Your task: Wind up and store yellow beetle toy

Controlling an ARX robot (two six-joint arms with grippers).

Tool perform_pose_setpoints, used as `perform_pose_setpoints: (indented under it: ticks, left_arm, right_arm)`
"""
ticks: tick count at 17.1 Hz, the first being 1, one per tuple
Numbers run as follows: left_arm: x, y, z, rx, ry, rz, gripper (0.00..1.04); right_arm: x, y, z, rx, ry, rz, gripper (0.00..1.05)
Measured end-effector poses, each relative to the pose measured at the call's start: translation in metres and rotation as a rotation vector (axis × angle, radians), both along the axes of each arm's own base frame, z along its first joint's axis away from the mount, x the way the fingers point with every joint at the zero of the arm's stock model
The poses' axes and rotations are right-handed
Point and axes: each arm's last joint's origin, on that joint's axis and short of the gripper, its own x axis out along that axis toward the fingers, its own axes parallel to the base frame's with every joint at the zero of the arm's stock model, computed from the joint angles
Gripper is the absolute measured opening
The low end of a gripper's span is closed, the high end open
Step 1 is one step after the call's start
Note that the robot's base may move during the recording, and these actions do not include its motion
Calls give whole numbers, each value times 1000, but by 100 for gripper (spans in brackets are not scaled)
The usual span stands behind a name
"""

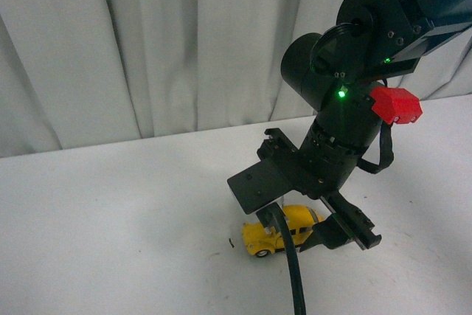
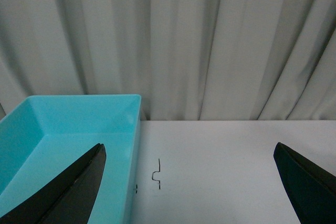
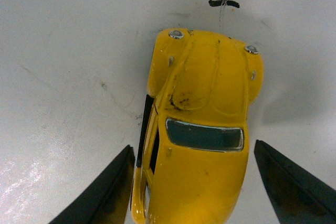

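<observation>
A white table was seen under both arms, matt and faintly scuffed, and it was closed off behind by a pale curtain hung in soft vertical folds. A short black mark was seen on the table just beyond the toy's nose, past the right fingertips. Beside one finger of the left gripper a turquoise bin of smooth plastic was placed, with straight walls and an open top. A small bent wire-like mark lay on the table between the two left fingers, near the bin's wall.

The yellow beetle toy was stood on its wheels on the table, between the fingers of the right gripper. Its glossy rounded shell was scratched on the bonnet, and its windscreen was dark and silver-trimmed. In the front view much of the toy was hidden by the gripper body and a black cable.

The right arm was angled steeply down to the table, with a red plastic part fixed at its wrist. Its fingers were spread wide: one finger was held just beside the toy's flank, while bare table was left between the toy and the other finger. Nothing was gripped. The left gripper was held level, pointed towards the curtain, its dark tapered fingers spread wide and empty.
</observation>
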Motion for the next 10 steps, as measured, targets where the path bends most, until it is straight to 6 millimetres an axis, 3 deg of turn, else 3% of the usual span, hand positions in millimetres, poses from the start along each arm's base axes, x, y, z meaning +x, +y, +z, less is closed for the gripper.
perform_pose_setpoints:
  ticks: [3, 4, 10]
  left_arm:
    - [0, 0, 0, 0, 0, 0, 98]
    - [0, 0, 0, 0, 0, 0, 98]
    - [0, 0, 0, 0, 0, 0, 98]
  right_arm:
    - [0, 2, 0, 2, 3, -8, 47]
    - [0, 2, 0, 2, 3, -8, 43]
    - [0, 2, -1, 8, -6, -10, 42]
